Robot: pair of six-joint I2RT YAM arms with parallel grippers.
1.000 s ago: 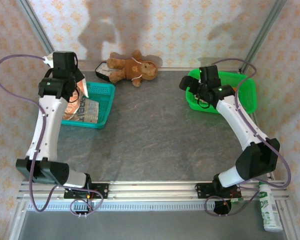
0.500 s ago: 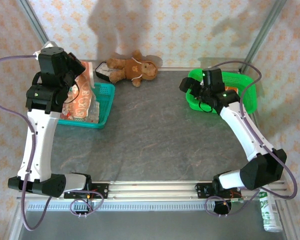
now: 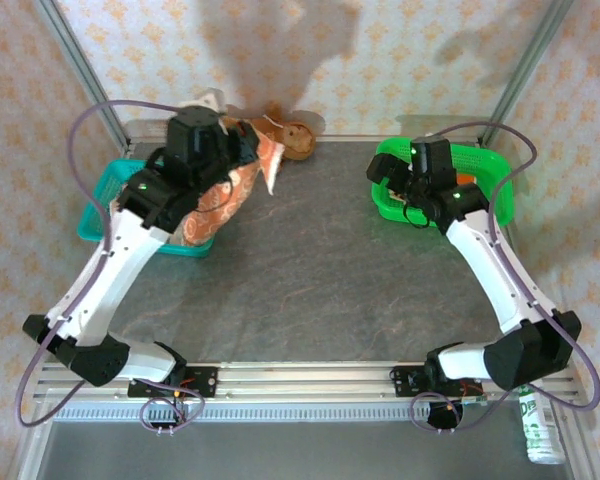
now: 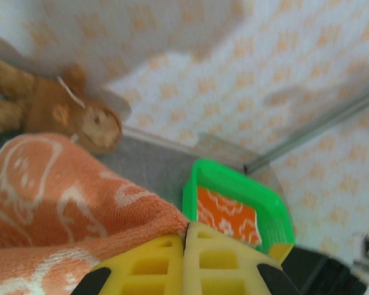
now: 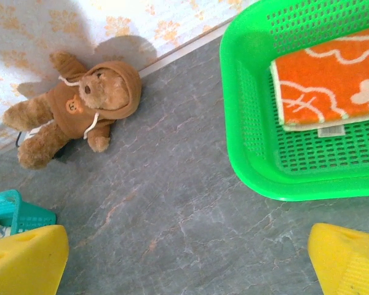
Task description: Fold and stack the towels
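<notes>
Aloft, left gripper tight on cartoon towel.

The left gripper (clamped) has swung right, with the cartoon towel lifted from the teal basket.

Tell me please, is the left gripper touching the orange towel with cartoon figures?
Touching. In the left wrist view the left gripper, shut, pinches the edge of the orange towel with cartoon figures; there is no gap between them.

Grey marbled tabletop, cream floral wallpaper, metal corner posts
</notes>
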